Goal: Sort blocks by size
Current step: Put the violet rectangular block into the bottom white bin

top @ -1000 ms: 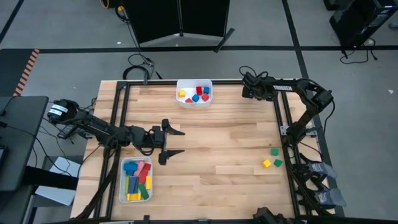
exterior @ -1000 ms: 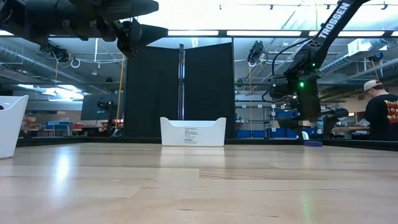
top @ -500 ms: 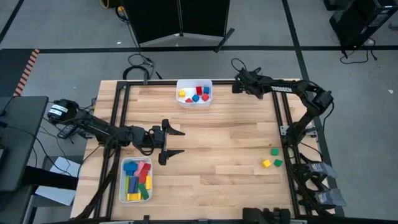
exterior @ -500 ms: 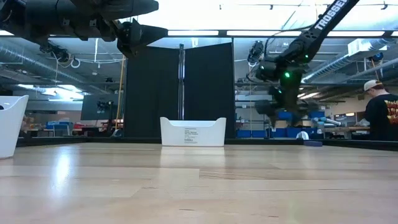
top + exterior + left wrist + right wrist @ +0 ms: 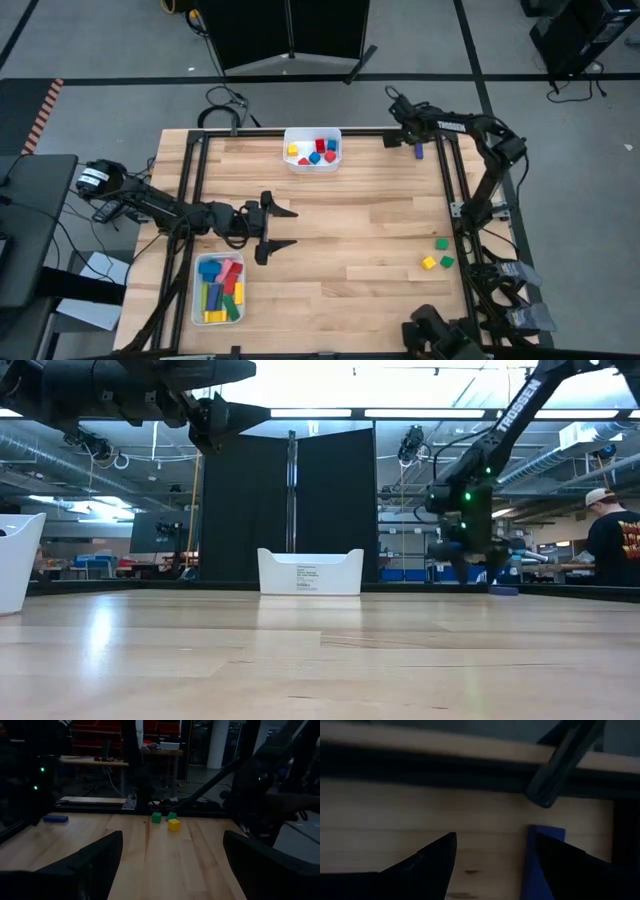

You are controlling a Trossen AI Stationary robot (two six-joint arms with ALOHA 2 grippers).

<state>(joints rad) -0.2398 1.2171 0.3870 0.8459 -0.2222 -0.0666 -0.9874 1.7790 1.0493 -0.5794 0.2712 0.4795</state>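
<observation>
A blue bar lies flat on the table near its far right corner; it also shows in the right wrist view and the low view. My right gripper hovers open just above the table beside the bar; the bar lies close to one finger. Two green cubes and a yellow cube sit on the table at the right. My left gripper is open and empty above the table's middle left.
A white tray at the far edge holds several small cubes. A white tray at the near left holds several longer bars. A black frame runs round the table. A person stands beyond the table.
My right gripper has swung a little toward the table's left, then back toward the far right corner, turning about and coming down close to the blue bar. The bar has not moved.
</observation>
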